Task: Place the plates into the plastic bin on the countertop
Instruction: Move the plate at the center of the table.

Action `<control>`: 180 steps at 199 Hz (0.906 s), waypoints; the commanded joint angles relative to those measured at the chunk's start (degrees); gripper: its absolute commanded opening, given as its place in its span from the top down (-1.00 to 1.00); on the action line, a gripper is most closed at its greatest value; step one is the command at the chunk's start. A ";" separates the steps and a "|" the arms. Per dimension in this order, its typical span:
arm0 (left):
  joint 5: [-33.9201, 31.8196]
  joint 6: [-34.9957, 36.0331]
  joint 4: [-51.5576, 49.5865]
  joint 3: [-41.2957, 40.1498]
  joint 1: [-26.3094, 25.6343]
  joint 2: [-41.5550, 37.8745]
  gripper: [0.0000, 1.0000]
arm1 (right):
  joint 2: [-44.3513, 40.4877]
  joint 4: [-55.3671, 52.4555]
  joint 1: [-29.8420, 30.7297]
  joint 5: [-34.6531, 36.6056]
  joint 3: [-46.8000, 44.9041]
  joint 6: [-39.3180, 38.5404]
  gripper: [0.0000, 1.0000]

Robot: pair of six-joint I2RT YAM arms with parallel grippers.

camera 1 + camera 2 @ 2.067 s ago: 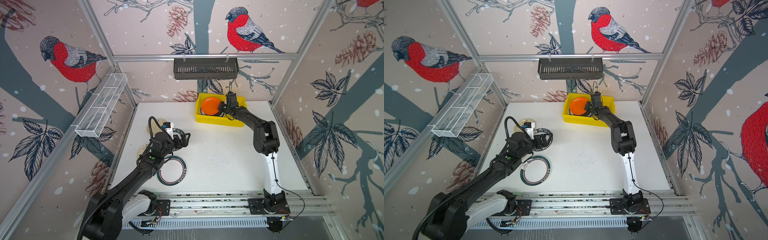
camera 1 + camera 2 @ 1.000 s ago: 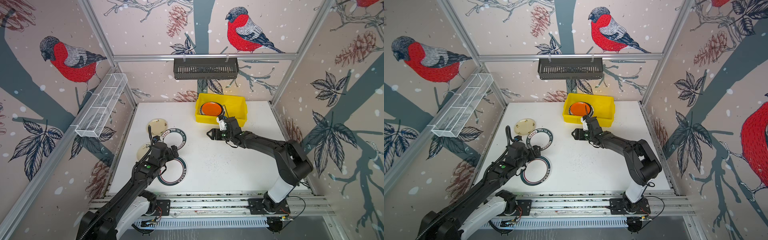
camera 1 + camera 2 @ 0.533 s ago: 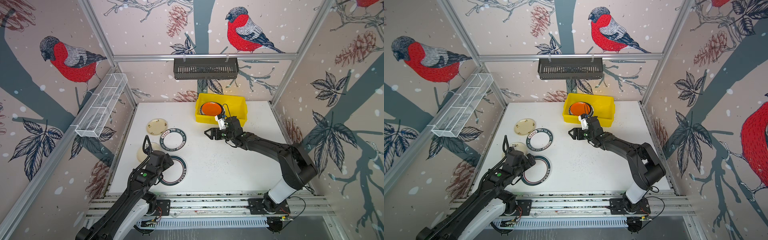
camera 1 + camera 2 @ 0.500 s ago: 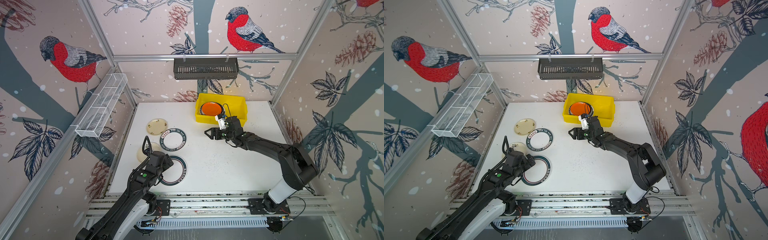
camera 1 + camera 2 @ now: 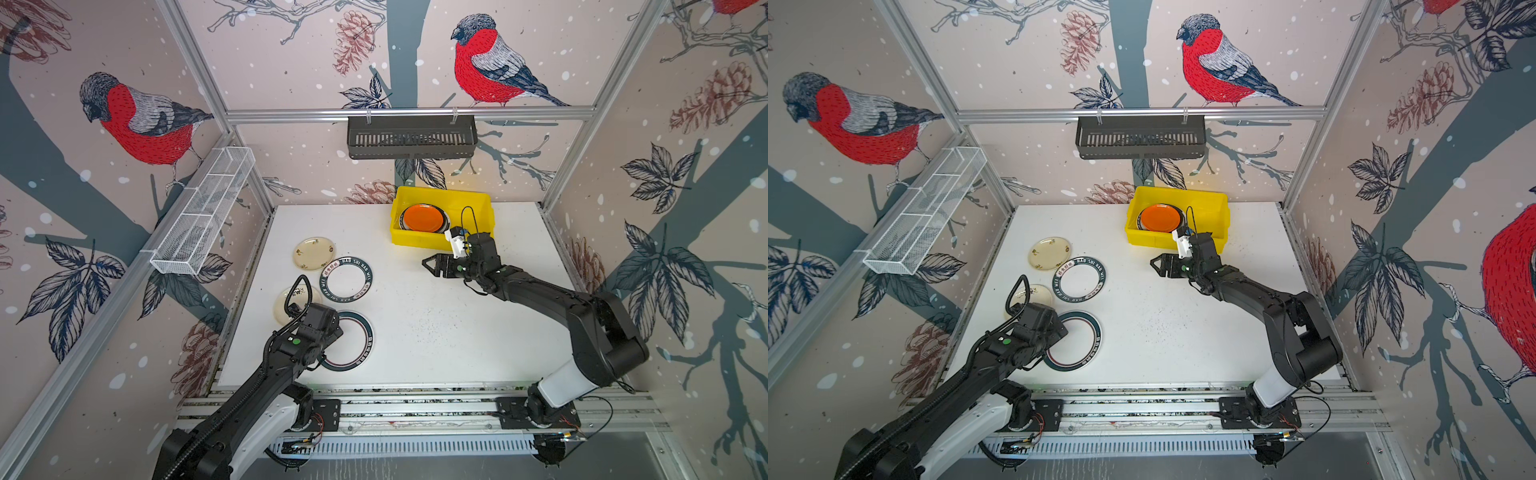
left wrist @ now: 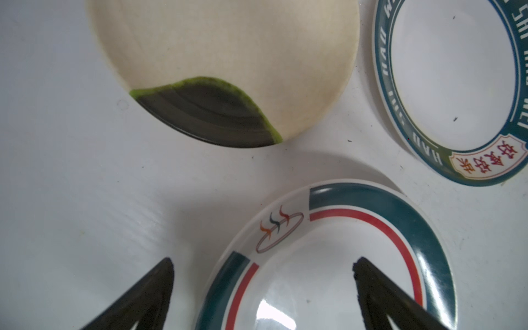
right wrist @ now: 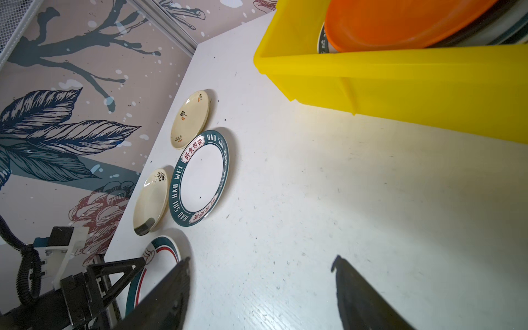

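Straddling the near rim of the teal-and-red banded plate [image 6: 323,274], the left gripper [image 6: 264,261] is hanging spread wide and empty. One finger is sitting outside over the tabletop [image 6: 85,200] and the other above the plate's well, likely so a pinch can catch that raised edge. Ahead of it are lying a cream plate [image 6: 228,43] and the HAO SHI HAO WEI plate [image 6: 454,71]. The right gripper [image 5: 434,264] is hovering released, holding nothing, with the yellow plastic bin [image 5: 440,243] just beside it and an orange plate [image 5: 424,218] topping the stack inside.
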 commanded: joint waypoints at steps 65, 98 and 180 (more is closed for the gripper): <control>9.56 -1.44 5.15 -2.21 -1.47 -1.42 -0.68 | -0.19 1.56 -0.75 -1.05 -0.29 0.48 -0.59; 11.80 -1.63 9.34 -3.41 -3.89 -0.91 -0.47 | -0.13 1.56 -0.69 -1.63 -0.18 0.87 -0.52; 13.23 -1.19 20.43 -7.02 -5.90 2.51 -0.29 | -1.40 2.59 1.11 -1.57 -0.23 1.07 -0.45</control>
